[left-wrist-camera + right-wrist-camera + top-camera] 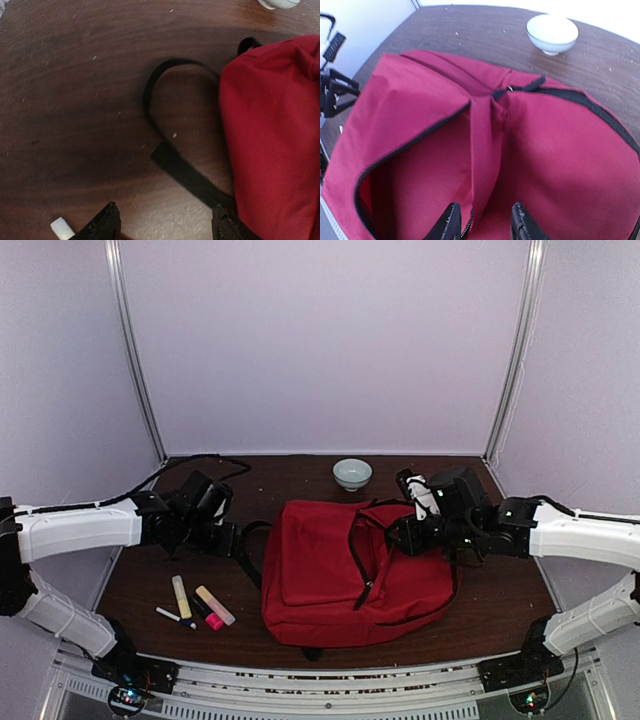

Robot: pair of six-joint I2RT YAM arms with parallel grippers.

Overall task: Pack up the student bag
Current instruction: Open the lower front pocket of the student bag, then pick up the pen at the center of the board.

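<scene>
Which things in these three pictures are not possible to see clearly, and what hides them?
Inside of the student bag: top view, its own red fabric covers it; right wrist view shows its red lining.
Markers: top view, too small to read any label.
White object: left wrist view, cut off by the bottom edge, so unidentifiable.
Bowl: left wrist view, cut off by the top edge.

white arm links [80, 525], black joints [182, 512], black cables [150, 480]

Large red fabric backpack [272, 135], right; black webbing strap [185, 172] looped at centre on dark wooden table [65, 100]; left gripper [165, 225] fingers apart, bottom edge
</scene>
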